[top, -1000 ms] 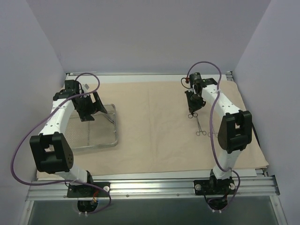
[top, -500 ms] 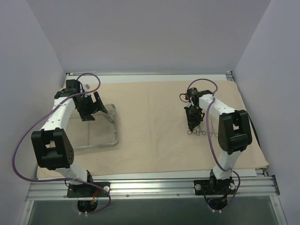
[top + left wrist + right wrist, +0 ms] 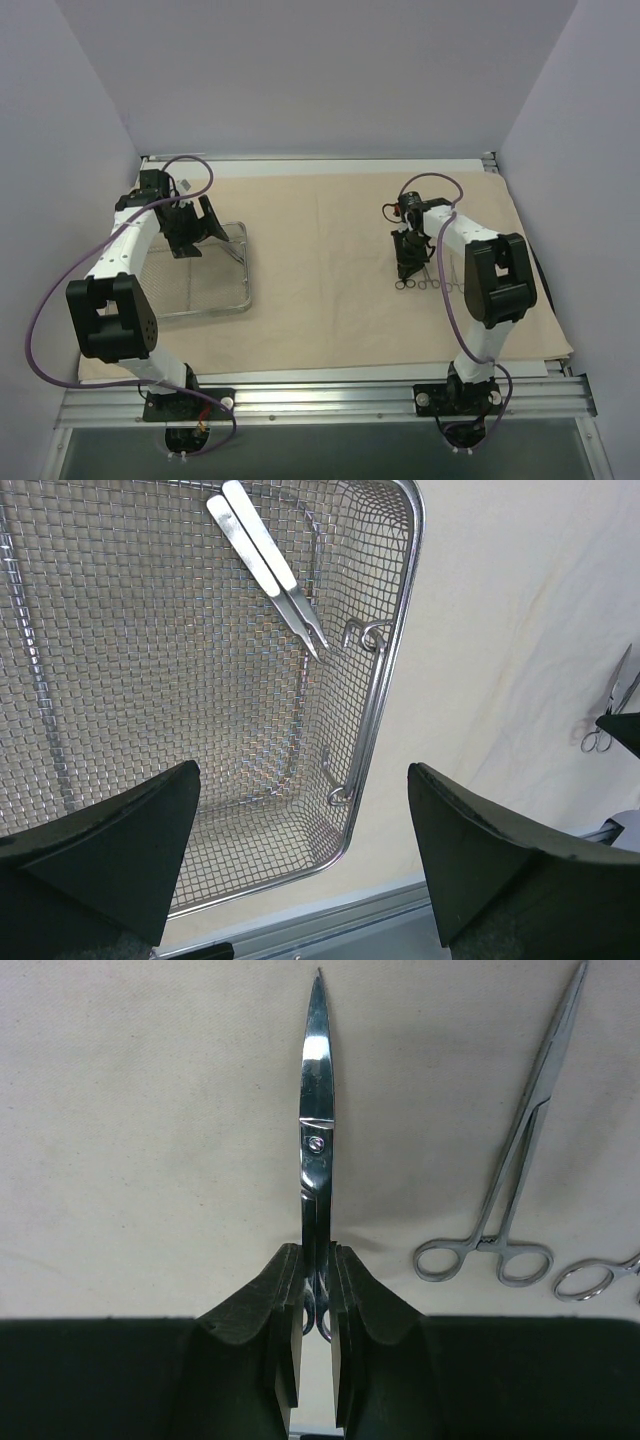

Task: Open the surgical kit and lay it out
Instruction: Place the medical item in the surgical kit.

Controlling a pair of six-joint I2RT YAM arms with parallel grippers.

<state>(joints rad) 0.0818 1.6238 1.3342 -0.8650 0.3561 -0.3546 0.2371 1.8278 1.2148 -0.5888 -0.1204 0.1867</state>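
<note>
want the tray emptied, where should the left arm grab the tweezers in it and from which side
I'd take the tweezers across the middle of their length, coming straight down from above, the open left gripper turned so its fingers straddle the diagonal. They lie flat on the mesh of the tray, and their tip sits near the wall's wire hook.

left pincer (image 3: 302, 780) agape — right pincer (image 3: 317, 1260) clenched

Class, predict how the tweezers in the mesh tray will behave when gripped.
The tweezers look like polished flat metal, so they are probably stiff yet slippery between pads. Lying flat on the wire-mesh tray, they likely offer little to grab, and their thin tips might snag.
</note>
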